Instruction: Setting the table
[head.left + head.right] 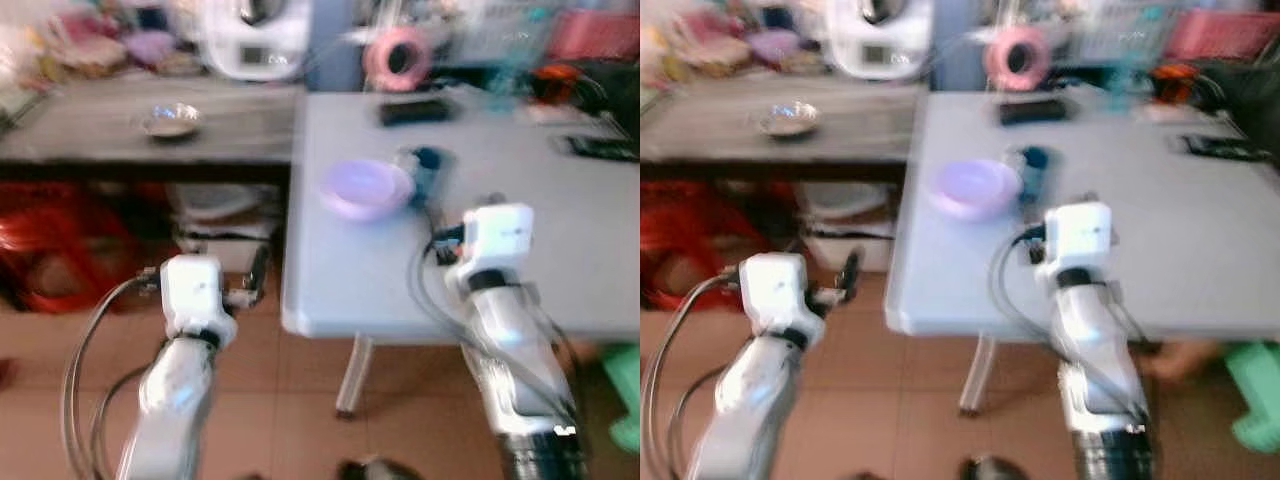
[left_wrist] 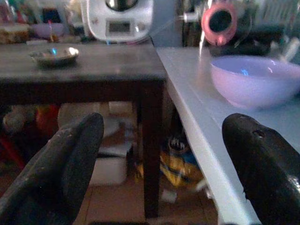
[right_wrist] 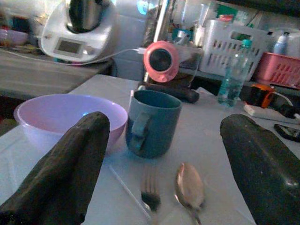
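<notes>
Hovering over the near part of the white table, we are holding our right gripper with its two black fingers wide apart and nothing between them. Just ahead of it, in the gap between the fingers, a fork and a spoon are lying side by side on the tabletop, close but apart. Beyond them a blue mug is standing upright with its handle turned toward us, and just beside it, on the left finger's side, a lilac bowl is sitting, very near the mug; whether they are touching we cannot tell.

We are judging the cutlery as thin, stiff, light and slick metal lying flat, so it is likely to slide under a finger; pinching across the handle's narrow width, low against the table, looks the surest hold. The mug looks rigid and heavier, probably breakable if ceramic; closing across its body, away from the handle, seems best. The bowl appears to be light plastic, best taken by the rim.

Our left gripper is hanging off the table's edge, fingers spread and empty, with the bowl ahead toward its right finger and a dark side table ahead on the other side.
</notes>
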Controlling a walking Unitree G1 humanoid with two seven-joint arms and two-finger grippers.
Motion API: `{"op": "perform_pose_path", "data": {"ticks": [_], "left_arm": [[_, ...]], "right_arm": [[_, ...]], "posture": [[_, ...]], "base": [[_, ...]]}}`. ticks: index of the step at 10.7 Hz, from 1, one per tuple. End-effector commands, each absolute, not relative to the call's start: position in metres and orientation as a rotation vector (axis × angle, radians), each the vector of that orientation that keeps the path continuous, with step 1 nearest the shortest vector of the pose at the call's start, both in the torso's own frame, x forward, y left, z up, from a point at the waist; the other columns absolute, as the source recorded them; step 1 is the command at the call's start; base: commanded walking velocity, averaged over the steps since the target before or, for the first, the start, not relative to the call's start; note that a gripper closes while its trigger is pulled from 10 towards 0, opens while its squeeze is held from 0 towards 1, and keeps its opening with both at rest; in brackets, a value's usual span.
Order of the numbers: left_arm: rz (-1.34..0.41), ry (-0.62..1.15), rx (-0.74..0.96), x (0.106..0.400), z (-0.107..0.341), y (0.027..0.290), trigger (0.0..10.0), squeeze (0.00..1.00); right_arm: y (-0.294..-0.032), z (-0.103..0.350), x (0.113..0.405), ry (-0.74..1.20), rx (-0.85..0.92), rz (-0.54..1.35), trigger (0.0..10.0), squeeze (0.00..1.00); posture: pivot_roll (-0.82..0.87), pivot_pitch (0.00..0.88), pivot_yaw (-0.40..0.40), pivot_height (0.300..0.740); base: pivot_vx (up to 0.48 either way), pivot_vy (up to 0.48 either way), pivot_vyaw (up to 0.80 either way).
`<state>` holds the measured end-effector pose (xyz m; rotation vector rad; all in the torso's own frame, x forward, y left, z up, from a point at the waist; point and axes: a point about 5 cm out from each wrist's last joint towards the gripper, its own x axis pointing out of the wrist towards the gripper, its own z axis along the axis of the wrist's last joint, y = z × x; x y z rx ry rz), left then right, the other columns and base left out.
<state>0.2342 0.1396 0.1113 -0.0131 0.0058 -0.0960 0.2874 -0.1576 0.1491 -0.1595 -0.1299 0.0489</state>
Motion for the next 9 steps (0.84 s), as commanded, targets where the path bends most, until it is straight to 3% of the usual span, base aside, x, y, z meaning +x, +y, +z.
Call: {"op": "perform_pose_path", "data": {"ticks": [1,2,6,9], "left_arm": [[-0.104,-0.024,-0.02,0.2376,0.1186,0.1364,10.0,0.0],[-0.085,-0.029,-0.021,0.2402,0.1209,0.1395,10.0,0.0],[-0.088,-0.049,-0.017,0.2406,0.1228,0.1389,10.0,0.0],[-0.086,-0.052,-0.022,0.2417,0.1239,0.1381,10.0,0.0]], "right_arm": [[-0.1605,0.1543,0.2909,-0.149,-0.168,0.039,10.0,0.0],[-0.1584,0.1554,0.292,-0.154,-0.17,0.049,10.0,0.0],[-0.1569,0.1562,0.2923,-0.16,-0.197,0.07,10.0,0.0],[-0.1553,0.156,0.2914,-0.159,-0.194,0.078,10.0,0.0]], "posture": [[0.03,0.0,0.029,0.74],[0.03,0.0,0.025,0.74],[0.03,0.008,0.022,0.74],[0.02,0.017,0.02,0.74]], "base": [[0.442,0.0,0.0],[0.412,0.0,0.0],[0.0,0.0,0.0],[0.199,0.0,0.65]]}}
